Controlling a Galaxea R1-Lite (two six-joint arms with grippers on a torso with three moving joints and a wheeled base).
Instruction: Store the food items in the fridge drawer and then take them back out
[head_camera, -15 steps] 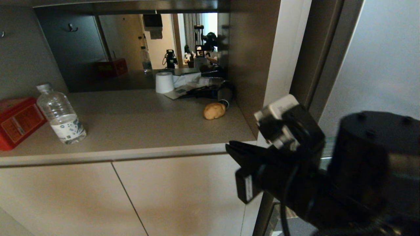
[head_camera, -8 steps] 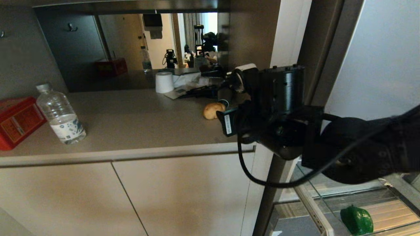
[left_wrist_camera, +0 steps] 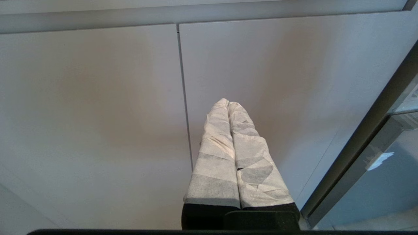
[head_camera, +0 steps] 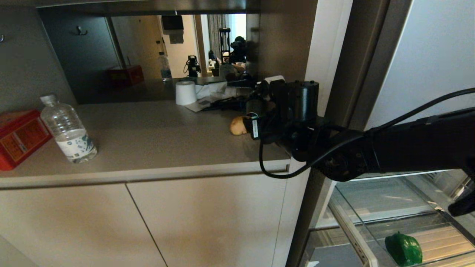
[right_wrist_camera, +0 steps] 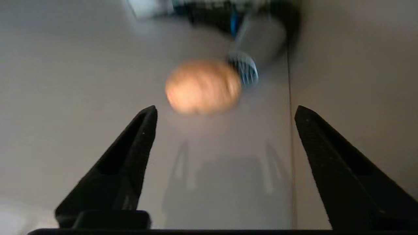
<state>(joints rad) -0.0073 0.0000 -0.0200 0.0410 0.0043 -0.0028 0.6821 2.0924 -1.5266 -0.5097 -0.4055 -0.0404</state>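
The right end effector (right_wrist_camera: 225, 112) hangs over the worktop (head_camera: 148, 133) with its two black fingers (right_wrist_camera: 130, 147) spread wide and nothing between them. The potato (right_wrist_camera: 203, 86) lies on the worktop just ahead of the fingertips, apart from them, and just beside a dark tube-shaped thing with a blue grille (right_wrist_camera: 248, 70) that is too blurred to name. In the head view the potato (head_camera: 236, 126) is half hidden behind the arm, near the worktop's right end by the side wall.

The green pepper (head_camera: 403, 249) sits in the clear fridge drawer (head_camera: 352, 237), which stands pulled out low on the right.

The left end effector (left_wrist_camera: 228, 102) is parked in front of the beige cabinet doors (left_wrist_camera: 98, 114), its paper-wrapped fingers pressed together and empty.

A water bottle (head_camera: 68, 129) and a red tin (head_camera: 20, 137) stand at the worktop's left end, and a roll of paper (head_camera: 186, 92) stands at the back.
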